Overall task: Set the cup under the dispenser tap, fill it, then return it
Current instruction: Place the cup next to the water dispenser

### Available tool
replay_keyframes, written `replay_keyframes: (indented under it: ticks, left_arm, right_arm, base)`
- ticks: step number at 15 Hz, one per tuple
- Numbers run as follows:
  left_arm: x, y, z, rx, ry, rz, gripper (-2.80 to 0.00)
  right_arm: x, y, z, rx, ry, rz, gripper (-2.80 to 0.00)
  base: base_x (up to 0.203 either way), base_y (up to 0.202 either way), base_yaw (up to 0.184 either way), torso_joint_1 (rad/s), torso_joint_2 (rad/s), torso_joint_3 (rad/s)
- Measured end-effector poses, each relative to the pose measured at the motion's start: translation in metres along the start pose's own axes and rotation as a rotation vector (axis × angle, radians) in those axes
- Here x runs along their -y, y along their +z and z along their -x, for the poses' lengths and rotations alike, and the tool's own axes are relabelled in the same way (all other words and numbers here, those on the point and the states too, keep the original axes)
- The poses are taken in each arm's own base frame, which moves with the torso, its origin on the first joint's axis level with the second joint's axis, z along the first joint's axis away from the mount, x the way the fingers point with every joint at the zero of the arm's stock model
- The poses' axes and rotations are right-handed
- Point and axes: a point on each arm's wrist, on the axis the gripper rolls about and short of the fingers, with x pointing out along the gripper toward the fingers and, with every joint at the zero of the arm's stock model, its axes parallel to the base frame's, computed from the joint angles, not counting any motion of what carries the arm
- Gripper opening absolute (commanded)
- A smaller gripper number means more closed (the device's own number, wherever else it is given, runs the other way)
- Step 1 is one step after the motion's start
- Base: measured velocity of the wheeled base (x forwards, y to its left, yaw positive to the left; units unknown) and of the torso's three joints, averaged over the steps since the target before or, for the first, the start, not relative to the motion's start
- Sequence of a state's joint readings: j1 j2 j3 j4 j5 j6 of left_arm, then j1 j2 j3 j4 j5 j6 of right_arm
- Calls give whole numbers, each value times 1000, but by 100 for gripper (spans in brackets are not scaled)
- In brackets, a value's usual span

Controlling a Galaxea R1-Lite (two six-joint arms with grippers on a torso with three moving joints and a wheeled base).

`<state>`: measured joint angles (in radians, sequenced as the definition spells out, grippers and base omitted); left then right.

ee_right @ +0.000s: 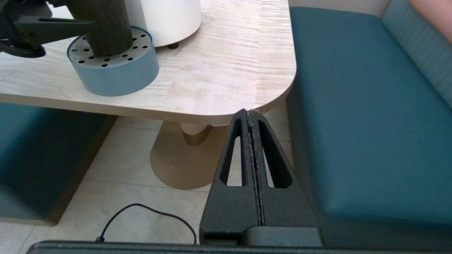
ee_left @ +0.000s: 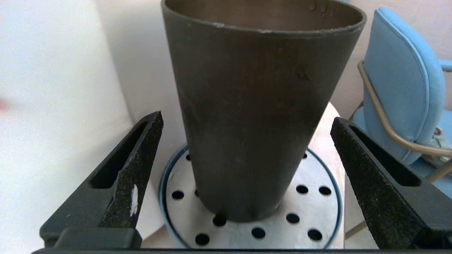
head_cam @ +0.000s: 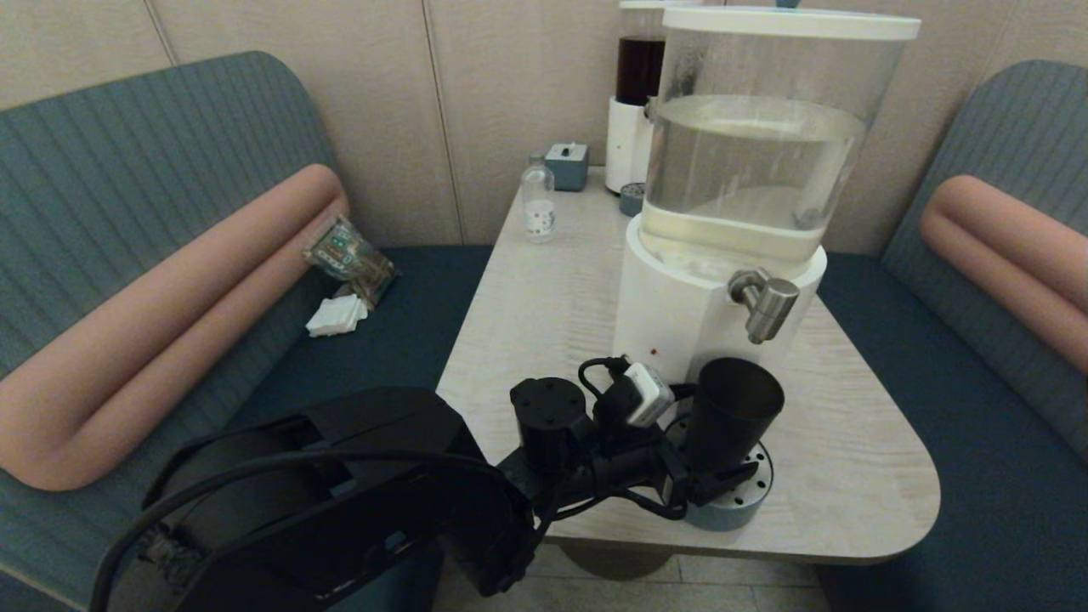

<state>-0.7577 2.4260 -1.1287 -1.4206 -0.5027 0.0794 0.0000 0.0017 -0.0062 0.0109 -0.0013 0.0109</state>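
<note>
The dark tapered cup (head_cam: 733,412) (ee_left: 254,116) stands upright on a round perforated drip tray (head_cam: 752,503) (ee_left: 317,208), close in front of the dispenser's white base. The brushed-steel dispenser tap (head_cam: 767,304) points down just above the cup's rim, slightly to its right. My left gripper (head_cam: 718,466) (ee_left: 247,118) is open, with one finger on each side of the cup's lower half and a gap on both sides. No water shows falling from the tap. My right gripper (ee_right: 249,112) is shut on nothing, parked low by the table's near right corner.
The large clear-tank dispenser (head_cam: 765,170) holds water. Behind it are a smaller dispenser with dark red liquid (head_cam: 639,85), a small clear bottle (head_cam: 538,204) and a grey box (head_cam: 567,166). The table (head_cam: 544,297) sits between teal benches; a snack bag (head_cam: 348,255) lies on the left one.
</note>
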Motion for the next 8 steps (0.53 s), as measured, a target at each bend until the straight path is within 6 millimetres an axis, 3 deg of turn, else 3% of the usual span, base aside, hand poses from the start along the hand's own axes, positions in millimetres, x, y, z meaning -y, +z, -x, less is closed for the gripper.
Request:
replay_keyframes:
  ticks: [8]
  left_arm:
    - [-6, -4, -13, 32, 3, -16, 0]
  right_arm:
    - [0, 0, 0, 0, 0, 0, -280]
  base:
    - [0, 0, 0, 0, 0, 0]
